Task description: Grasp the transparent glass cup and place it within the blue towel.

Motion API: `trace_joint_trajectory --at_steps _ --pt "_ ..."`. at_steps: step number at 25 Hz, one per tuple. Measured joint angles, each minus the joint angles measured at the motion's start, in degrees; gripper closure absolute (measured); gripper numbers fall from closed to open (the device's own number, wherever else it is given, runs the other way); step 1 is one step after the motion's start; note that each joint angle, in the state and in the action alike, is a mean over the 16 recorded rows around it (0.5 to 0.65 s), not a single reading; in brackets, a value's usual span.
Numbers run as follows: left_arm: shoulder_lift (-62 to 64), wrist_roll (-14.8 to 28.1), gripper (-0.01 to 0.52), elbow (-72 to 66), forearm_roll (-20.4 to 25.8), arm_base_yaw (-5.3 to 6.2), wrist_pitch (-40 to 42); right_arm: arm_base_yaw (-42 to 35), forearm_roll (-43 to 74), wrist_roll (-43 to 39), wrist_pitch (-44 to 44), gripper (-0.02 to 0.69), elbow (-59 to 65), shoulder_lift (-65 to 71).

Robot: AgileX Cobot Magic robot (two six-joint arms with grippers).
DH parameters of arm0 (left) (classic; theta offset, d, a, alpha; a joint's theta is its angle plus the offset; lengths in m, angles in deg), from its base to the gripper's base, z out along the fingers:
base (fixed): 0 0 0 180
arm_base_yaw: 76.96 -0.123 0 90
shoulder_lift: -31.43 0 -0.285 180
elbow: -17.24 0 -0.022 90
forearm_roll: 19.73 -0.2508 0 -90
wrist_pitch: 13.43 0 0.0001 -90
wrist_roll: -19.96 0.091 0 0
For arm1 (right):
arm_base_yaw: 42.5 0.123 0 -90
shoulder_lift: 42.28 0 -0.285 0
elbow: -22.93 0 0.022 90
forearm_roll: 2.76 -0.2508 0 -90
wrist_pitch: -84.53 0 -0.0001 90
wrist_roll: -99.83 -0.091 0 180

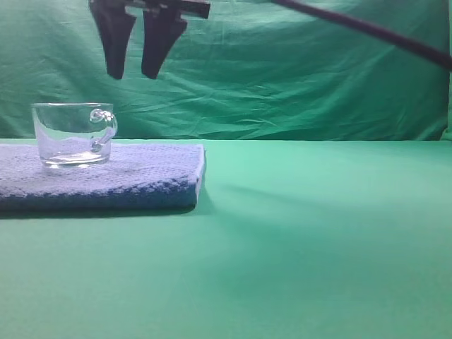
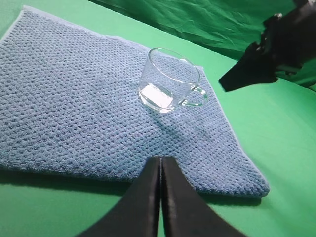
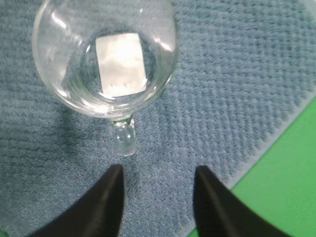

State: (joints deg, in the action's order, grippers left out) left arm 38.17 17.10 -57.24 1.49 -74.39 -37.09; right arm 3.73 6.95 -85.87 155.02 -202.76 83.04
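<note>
Clear glass on pale blue waffle cloth: the transparent glass cup (image 1: pixel 74 134) stands upright on the blue towel (image 1: pixel 141 176), handle toward the towel's right-hand edge in the high view. By my reading the placement is done and the step in hand is the release and clearing away.

The right gripper (image 1: pixel 134 67) hangs above the cup, a little to the handle side, fingers spread and holding nothing; the wrist view under it shows towel between the two fingers and the cup's handle just ahead of them. The left gripper (image 2: pixel 160 170) is held back, out of the high view, fingers pressed together, empty.

What the next move calls for, in my judgement, is a straight lift of the right arm, then a swing back toward its own side. The handle is the one thing near enough to be clipped.

Edges: the cup sits inside the towel's border, nearest the far edge in the left wrist view, with cloth showing all round its base. The green table cover (image 1: pixel 318 240) lies open to the right, giving ample room for withdrawal.
</note>
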Motion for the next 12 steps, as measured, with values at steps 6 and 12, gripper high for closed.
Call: trace_joint_trajectory --at_steps 6,12 --pt "0.00 0.00 0.514 0.00 0.00 0.00 0.34 -0.08 1.57 -2.23 -5.55 0.619 16.36 -14.78" --pt "0.00 0.00 0.514 0.00 0.00 0.00 0.73 -0.12 1.82 -4.13 -15.62 0.615 37.89 -32.03"
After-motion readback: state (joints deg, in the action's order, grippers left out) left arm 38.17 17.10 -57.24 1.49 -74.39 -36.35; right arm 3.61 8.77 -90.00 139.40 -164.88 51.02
